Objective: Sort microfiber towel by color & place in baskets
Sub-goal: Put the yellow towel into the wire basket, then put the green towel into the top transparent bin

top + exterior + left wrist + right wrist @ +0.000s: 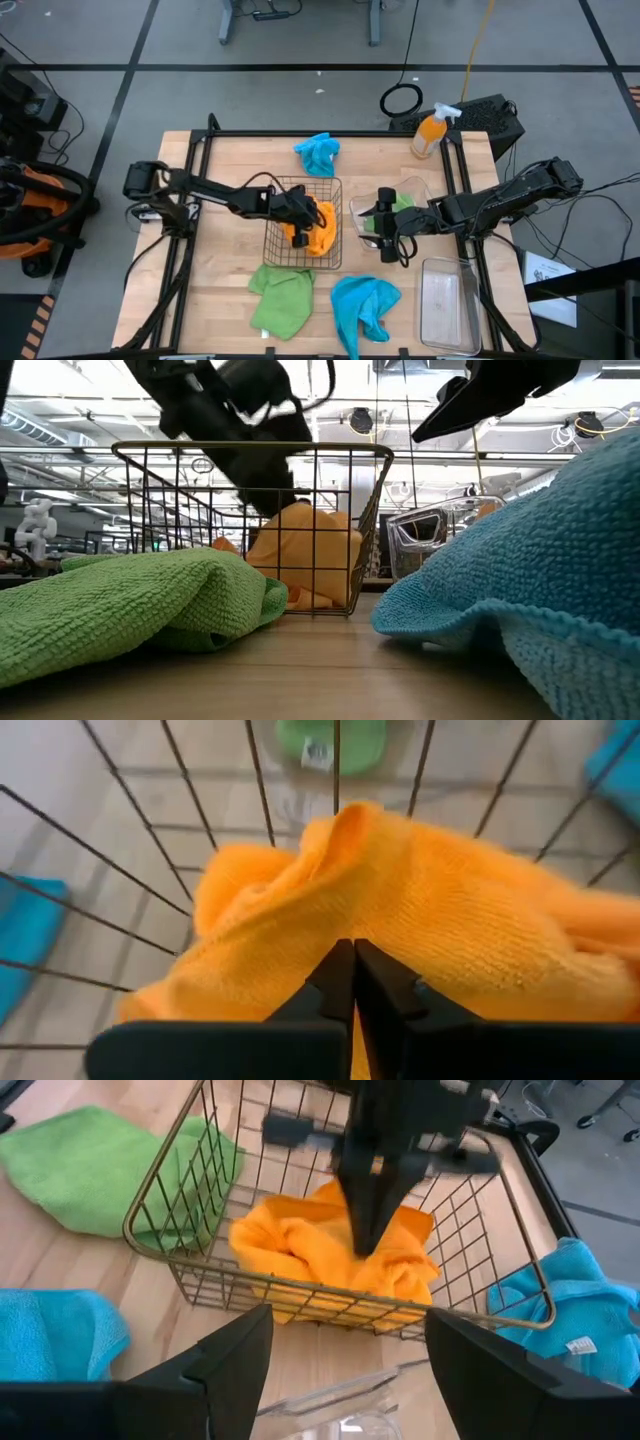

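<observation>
My left gripper [300, 228] reaches down into the copper wire basket [272, 250] and is shut in front of an orange towel [300, 1245] lying in it. My right gripper [350, 1370] is open and hovers beside the basket, over the clear tub [425, 190], touching nothing. A green towel [405, 203] lies in that tub. Another green towel [283, 300] and a blue towel [365, 305] lie flat on the table near the front edge. A second blue towel [318, 153] lies toward the far edge. The clear rectangular bin [447, 300] stands at the near right. My left gripper has a raised fold [345, 925] at the top of the orange towel beyond its two shut fingers [372, 1230]. It comes from above, pointing down into the basket. The rest of the cloth [305, 560] lies bunched on the basket floor.
An orange spray bottle [430, 135] and a black box [490, 115] sit at the far right corner. The basket's wire walls [180, 510] surround my left gripper. Bare wood shows on the table's left side [215, 260].
</observation>
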You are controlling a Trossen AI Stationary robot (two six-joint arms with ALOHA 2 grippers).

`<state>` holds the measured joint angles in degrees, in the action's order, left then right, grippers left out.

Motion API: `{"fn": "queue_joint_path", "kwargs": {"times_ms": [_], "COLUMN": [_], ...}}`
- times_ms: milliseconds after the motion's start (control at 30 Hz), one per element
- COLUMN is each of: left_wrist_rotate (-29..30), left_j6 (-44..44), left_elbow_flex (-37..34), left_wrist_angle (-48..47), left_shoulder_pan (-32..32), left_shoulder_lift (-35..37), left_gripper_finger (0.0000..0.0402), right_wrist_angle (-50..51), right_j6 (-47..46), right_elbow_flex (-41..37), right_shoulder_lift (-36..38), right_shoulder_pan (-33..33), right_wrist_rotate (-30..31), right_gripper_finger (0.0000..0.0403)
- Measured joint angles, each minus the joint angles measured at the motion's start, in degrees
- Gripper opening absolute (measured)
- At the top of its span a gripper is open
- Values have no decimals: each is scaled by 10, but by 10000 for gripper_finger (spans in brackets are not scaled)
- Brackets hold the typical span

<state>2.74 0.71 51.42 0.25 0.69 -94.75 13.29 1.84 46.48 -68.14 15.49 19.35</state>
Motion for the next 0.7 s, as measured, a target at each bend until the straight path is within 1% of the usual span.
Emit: {"fn": "queue_joint_path", "kwargs": {"times_ms": [67,167,267,433,567,633,700], "left_wrist_rotate": [0,3,12,66,91,93,84], "left_j6": [-5,-25,-26,-43,-93,-105,-106], "left_elbow_flex": [0,0,0,0,0,1,0], "left_wrist_angle": [-7,-39,-76,-101,-82,-53,-49], "left_shoulder_pan": [0,0,7,31,72,103,143], "left_shoulder_lift": [20,53,84,134,160,159,158], "left_gripper_finger": [20,37,59,95,114,118,119], "right_wrist_angle": [4,8,17,12,0,-7,-17], "right_j6": [-3,-8,-14,-15,-17,-17,-17], "right_elbow_flex": [0,0,0,-16,-37,-44,-47], "right_shoulder_lift": [0,0,0,0,0,0,0], "right_shoulder_pan": [0,0,0,1,1,1,1], "right_wrist_rotate": [0,0,0,0,0,0,0], "right_gripper_finger": [254,254,254,254,254,254,254]}}
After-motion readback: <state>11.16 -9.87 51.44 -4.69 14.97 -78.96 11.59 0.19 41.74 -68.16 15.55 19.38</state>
